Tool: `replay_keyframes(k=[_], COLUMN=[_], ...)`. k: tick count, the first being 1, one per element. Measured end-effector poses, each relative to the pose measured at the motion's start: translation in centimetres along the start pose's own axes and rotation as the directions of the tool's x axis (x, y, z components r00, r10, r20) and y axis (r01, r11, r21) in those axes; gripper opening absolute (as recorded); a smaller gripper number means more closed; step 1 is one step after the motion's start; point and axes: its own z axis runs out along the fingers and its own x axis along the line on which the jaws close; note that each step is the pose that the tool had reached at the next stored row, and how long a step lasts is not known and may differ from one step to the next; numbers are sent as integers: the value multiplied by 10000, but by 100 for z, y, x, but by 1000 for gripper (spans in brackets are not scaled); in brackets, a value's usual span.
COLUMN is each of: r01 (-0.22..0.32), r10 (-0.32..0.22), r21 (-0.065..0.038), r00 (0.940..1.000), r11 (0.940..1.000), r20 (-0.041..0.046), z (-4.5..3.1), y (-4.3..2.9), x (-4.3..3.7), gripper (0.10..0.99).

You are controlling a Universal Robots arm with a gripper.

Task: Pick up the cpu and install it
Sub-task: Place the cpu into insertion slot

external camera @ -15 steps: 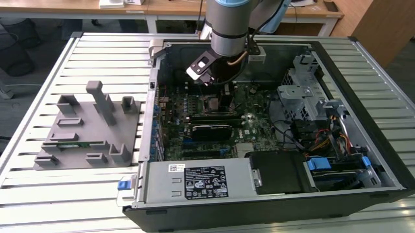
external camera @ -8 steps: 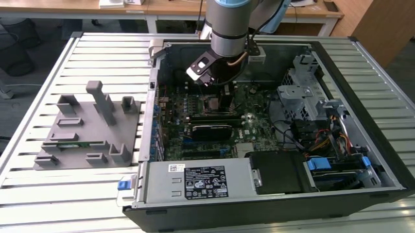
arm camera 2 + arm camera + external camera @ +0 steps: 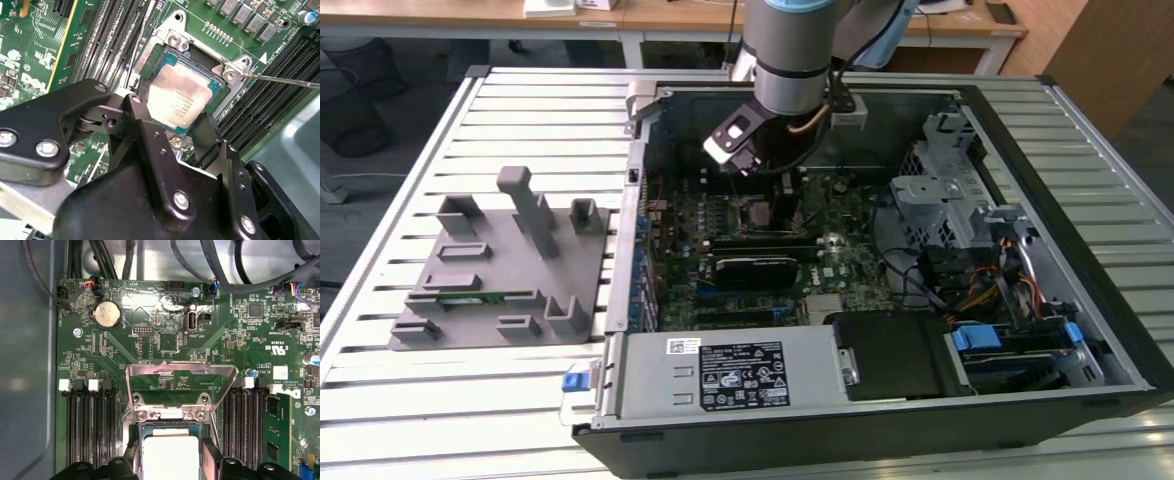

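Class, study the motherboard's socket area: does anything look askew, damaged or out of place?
Nothing stands out. The cpu lies square with the socket, and the metal load plate is flipped open, with no visible bend or damage.

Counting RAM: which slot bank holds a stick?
The bank across the socket from the coin battery: its outermost slot carries a green memory stick; the other bank is bare.

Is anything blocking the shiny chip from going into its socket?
Nothing visible does. The metal frame is swung open, clear of it, and the cpu sits right at the open socket.
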Motion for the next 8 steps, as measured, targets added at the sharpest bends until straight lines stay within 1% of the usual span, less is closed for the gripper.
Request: replay_keyframes(k=[7,8], r01=[1,1], r10=[-1,-1], r21=[4,6], r00=[10000,10000], r11=[10000,10000], r20=[1,1], z=[-88,-99], y=[0,0], x=[-6,-6], gripper=[604,592])
